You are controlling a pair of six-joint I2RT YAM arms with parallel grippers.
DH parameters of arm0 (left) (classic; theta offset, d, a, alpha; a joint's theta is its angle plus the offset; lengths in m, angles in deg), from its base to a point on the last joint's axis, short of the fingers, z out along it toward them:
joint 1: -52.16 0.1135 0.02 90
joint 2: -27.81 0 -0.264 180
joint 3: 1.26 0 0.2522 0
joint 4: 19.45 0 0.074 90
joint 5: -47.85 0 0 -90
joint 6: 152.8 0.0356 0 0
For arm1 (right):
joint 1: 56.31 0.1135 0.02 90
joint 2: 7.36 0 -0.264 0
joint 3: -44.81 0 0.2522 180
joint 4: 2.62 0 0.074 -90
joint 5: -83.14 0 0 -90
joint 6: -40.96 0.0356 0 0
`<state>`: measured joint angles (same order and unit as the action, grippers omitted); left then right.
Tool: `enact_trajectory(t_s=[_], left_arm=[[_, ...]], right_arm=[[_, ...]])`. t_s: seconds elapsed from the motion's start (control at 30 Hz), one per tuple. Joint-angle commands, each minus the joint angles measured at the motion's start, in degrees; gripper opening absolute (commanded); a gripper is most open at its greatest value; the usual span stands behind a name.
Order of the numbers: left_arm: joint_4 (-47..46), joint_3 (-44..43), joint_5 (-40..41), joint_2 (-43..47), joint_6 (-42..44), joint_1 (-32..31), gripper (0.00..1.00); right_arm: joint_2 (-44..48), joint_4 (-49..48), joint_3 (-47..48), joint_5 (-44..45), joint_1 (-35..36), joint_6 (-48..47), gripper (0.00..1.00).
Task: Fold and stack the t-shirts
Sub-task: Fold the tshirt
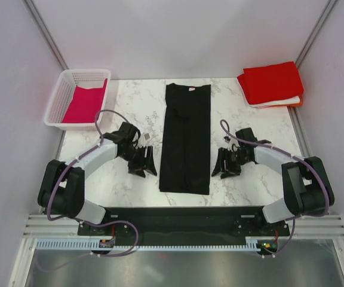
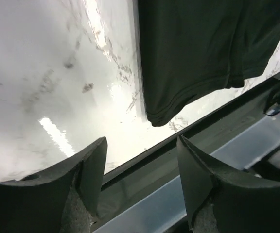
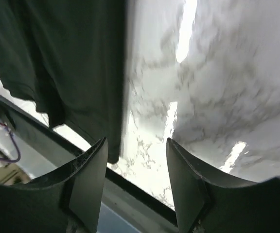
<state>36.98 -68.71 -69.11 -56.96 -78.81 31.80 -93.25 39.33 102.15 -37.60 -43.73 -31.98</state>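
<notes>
Black t-shirt (image 1: 187, 137): lies flat in the middle of the table (image 1: 136, 107), folded lengthwise into a long narrow strip, collar and pale neck label at the far end, hem at the near end.
Left gripper (image 1: 145, 162): just beside the strip's left edge, towards its near end; jaws apart, nothing between them, not touching the cloth. Its wrist view shows the shirt's near corner (image 2: 203, 48) beyond the fingers (image 2: 94, 165).
Right gripper (image 1: 223, 164): just beside the strip's right edge, level with the left one; jaws apart and holding nothing. In its wrist view the shirt (image 3: 57, 58) lies just past the left finger.
Red t-shirt (image 1: 272, 82): folded, at the far right corner, on top of a stack; white and orange edges show beneath it.
Magenta t-shirt (image 1: 85, 104): inside the basket.
Basket (image 1: 55, 104): white plastic lattice, at the far left corner.
</notes>
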Motion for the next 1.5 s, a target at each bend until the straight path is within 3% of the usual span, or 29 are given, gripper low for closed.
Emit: enact_trajectory(t_s=[0.0, 0.2, 0.63, 0.83, 0.97, 1.13, 1.23, 1.3, 1.33, 1.47], left_arm=[[-14.7, 8.5, -8.5, 3.4, -12.4, -0.8, 0.66], [-23.0, 14.0, -10.9, 0.6, -15.9, -0.8, 0.64], [-24.0, 15.7, -10.6, -5.1, -17.2, -1.7, 0.58], [-23.3, 14.7, -10.6, -6.7, -16.5, -4.4, 0.51], [-21.1, 14.7, -10.7, -7.6, -15.2, -4.4, 0.46], [-22.4, 14.7, -11.3, -7.3, -15.1, -4.4, 0.30], [-22.7, 14.2, -11.8, -6.9, -14.7, -4.4, 0.25], [-22.8, 13.4, -12.1, -6.5, -14.3, -4.4, 0.12], [-22.8, 13.1, -11.9, -6.2, -14.0, -4.4, 0.05], [-21.9, 10.7, -12.0, -4.5, -12.9, -4.2, 0.02]], right_arm=[[4.7, -3.4, -6.4, -6.4, 0.3, 6.0, 0.60], [4.2, -5.2, -8.8, -5.8, 6.0, 9.6, 0.60], [-0.8, -4.5, -10.3, -0.7, 9.0, 12.6, 0.59], [-2.0, -4.9, -10.6, 0.2, 9.4, 13.6, 0.54], [-3.1, -5.0, -10.3, -0.4, 9.7, 13.4, 0.43], [-3.7, -7.2, -9.9, -1.9, 9.8, 13.7, 0.36], [-2.5, -7.5, -9.9, -2.7, 9.7, 13.4, 0.26], [-1.7, -7.6, -9.7, -3.5, 9.5, 13.1, 0.13], [-0.3, -7.1, -9.6, -3.4, 9.3, 13.0, 0.00], [3.5, -4.8, -8.1, -5.6, 6.7, 10.9, 0.00]])
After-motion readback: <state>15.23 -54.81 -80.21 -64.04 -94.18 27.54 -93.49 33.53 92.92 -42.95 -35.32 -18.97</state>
